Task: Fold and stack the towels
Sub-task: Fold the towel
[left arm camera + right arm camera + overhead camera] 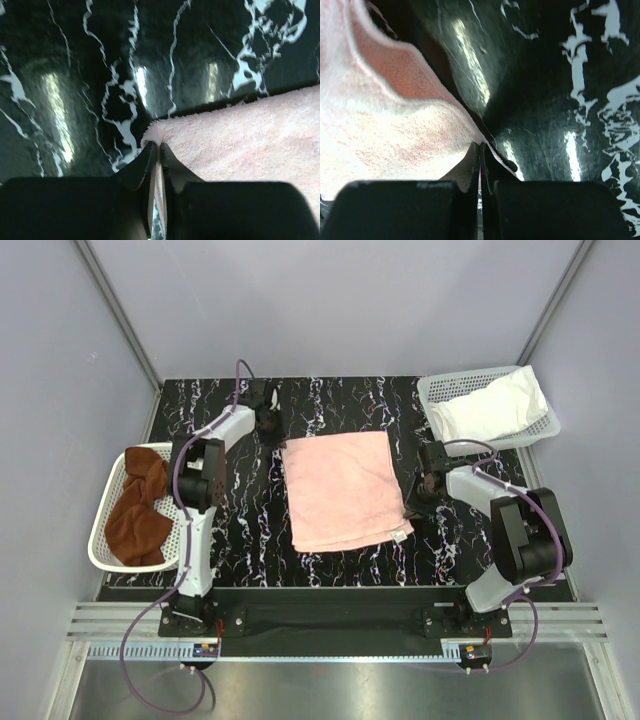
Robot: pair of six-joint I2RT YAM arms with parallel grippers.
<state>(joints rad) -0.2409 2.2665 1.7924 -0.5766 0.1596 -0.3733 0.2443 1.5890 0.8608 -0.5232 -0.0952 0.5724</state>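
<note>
Pale pink towel [342,490] lies spread mid-counter [250,530], a small white label [398,536] at its near right corner, its print too small to read. Left pincer [155,146] is nipped almost closed on the far left corner. Right pincer [480,145] is closed on the lifted right edge. White towel [490,405] sits in the far right basket [440,390], rust-brown towel [140,510] in the left basket [100,540].

A robot lab: grey panel walls [330,300], aluminium rails [340,618], two bolted-down arms [197,540].
</note>
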